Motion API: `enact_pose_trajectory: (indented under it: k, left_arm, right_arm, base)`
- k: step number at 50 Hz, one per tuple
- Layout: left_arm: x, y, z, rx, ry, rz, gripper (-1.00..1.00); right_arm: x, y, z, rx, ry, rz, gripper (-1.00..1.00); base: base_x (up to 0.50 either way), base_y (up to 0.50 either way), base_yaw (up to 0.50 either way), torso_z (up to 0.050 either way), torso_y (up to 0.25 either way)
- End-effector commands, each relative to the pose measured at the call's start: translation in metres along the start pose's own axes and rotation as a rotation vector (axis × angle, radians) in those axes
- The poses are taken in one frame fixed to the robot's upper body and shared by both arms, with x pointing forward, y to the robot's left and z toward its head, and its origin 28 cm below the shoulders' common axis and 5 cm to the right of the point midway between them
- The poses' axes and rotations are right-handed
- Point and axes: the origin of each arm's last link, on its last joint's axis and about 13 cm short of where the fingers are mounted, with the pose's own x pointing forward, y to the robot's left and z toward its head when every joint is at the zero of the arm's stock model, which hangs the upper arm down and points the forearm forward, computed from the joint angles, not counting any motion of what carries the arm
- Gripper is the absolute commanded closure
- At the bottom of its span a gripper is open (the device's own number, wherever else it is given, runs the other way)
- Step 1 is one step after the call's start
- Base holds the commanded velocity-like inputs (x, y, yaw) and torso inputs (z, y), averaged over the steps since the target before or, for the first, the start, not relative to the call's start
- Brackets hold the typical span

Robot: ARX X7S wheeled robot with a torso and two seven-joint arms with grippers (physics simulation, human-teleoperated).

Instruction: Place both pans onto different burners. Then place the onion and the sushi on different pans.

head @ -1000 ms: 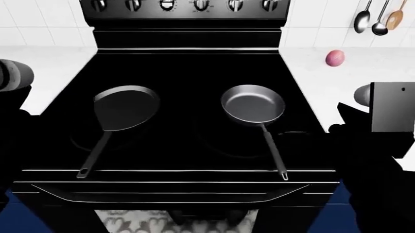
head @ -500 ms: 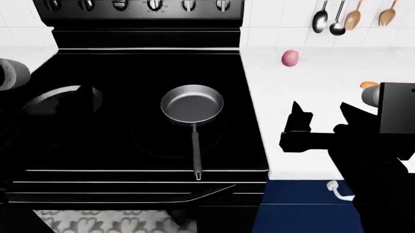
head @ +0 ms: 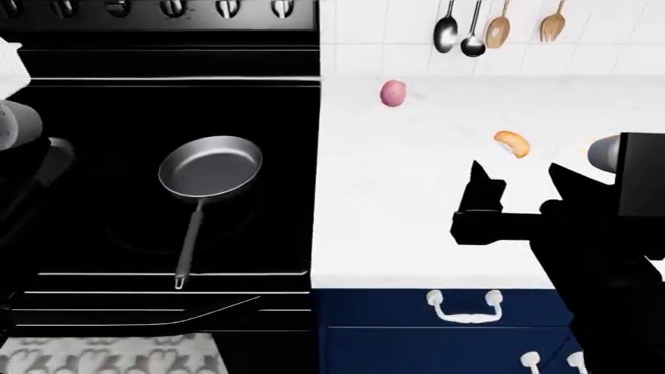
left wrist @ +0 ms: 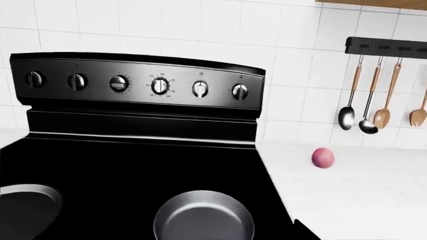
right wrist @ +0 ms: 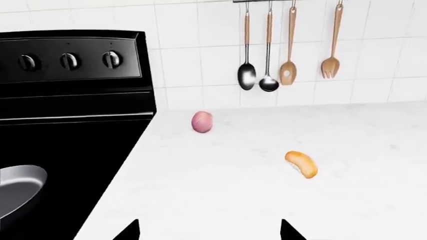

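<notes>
Onion [head: 393, 93] round; sushi [head: 511, 143] oblong.

White marble tabletop [head: 416, 218] carries onion [head: 393, 93] near the back wall and sushi [head: 511, 143], well apart. Black glass stovetop [head: 280, 195] alongside carries steel pan [head: 210, 168], handle toward front edge

Shiny steel pan [head: 211, 167], glossy glass stovetop [head: 124, 109], seemingly

A white marble worktop [head: 416, 210] runs beside a black range, whose control knobs [left wrist: 160, 86] line the back panel. Steel and wooden utensils [right wrist: 288, 47] hang against white wall tiles [left wrist: 200, 25]. Navy cabinet fronts with white handles [head: 465, 308] sit below.
</notes>
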Motion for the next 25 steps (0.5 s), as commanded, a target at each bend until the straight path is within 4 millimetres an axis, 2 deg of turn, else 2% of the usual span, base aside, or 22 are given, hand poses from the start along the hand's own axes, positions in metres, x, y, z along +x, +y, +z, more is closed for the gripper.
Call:
enact_pose_trajectory:
  k: [1,14,23,25]
  left_arm:
    - [0.0009,-0.0005,-0.0020,-0.003,-0.001,0.002,-1.00]
    - [0.0013,-0.0019,0.0035,-0.010,-0.003,-0.006,-1.00]
    - [0.0028,-0.0023,-0.0014,-0.008,-0.004,-0.011,-1.00]
    - [0.0026,-0.0025,0.0032,-0.011,-0.008,-0.011,-1.00]
  right_arm:
    - [-0.0008,-0.0015,-0.0004,0.010,-0.004,-0.001,-1.00]
    - [-0.0020,-0.0017,-0.0006,0.007,-0.009,0.001,-1.00]
    - [-0.0016,-0.0020,0.0002,0.004,-0.013,-0.001,-1.00]
    - [-0.0017,-0.0019,0.0009,0.003,-0.015,-0.001,-1.00]
  base:
    - [0.00,-0.50,0.00,0.000,0.000]
    - [0.00,-0.50,0.00,0.000,0.000]
    - [0.00,-0.50,0.00,0.000,0.000]
    - [0.00,-0.50,0.00,0.000,0.000]
